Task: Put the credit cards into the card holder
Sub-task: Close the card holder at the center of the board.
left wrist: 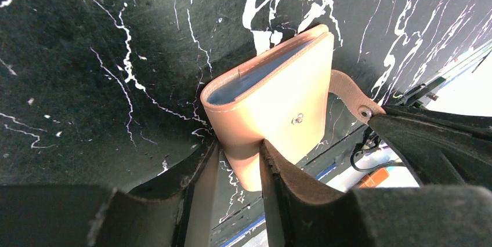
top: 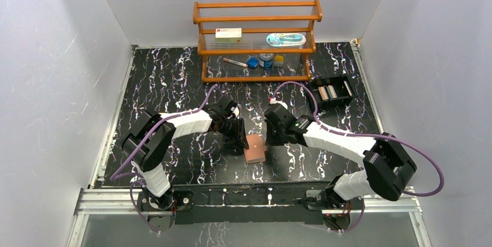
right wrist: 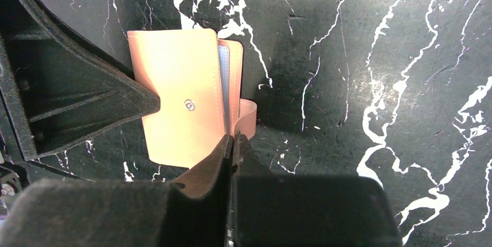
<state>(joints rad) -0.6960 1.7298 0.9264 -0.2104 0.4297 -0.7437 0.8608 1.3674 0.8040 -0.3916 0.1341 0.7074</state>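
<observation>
Tan, one card holder (left wrist: 272, 96): cover pinched by left hand (left wrist: 239, 154), tab by right hand (right wrist: 232, 140).

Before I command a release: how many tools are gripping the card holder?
2: the left tool pinches the card holder's edge; the right tool is shut on its snap tab.

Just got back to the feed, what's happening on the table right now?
The left gripper is clamped on one edge of the card holder. The right gripper is shut on what looks like its snap tab, which is unfastened. The holder is barely open, with its sleeves just showing. Neither gripper holds a card.
</observation>
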